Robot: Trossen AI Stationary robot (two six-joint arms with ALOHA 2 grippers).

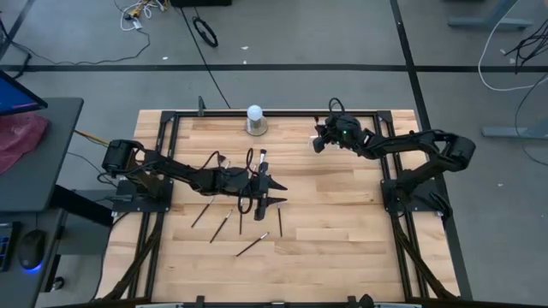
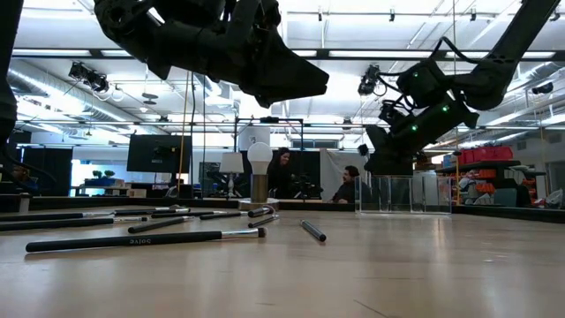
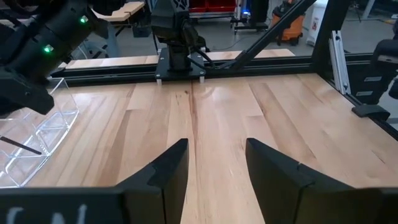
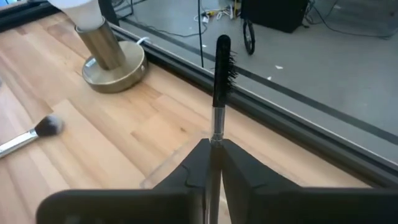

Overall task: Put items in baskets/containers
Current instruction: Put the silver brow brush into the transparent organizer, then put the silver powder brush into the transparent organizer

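- The right hand [image 4: 213, 163] hangs over the clear holder [image 2: 404, 194] at the far right part of the desk [image 1: 342, 222], its fingers pinched on the thin stem of a bristled wand [image 4: 219, 87] that stands upright between them.
- The left hand [image 3: 214, 165] hovers well above the middle of the desk with its fingers parted and nothing between them; it faces bare wood.
- Loose brushes [image 1: 224, 224] lie scattered flat on the desk near the left hand, some crossing, with one more [image 4: 34, 134] near the lamp-like white ball [image 1: 254, 112] on its round base.
- One thin stick already shows inside the holder in the left wrist view.
- By the look of them, the brushes are light, stiff and slim, and likely to roll or slip on the smooth wood; a hold on the middle of the handle, away from the soft bristles, seems safest.
- The holder looks light too, and a careless drop could nudge or tip it.
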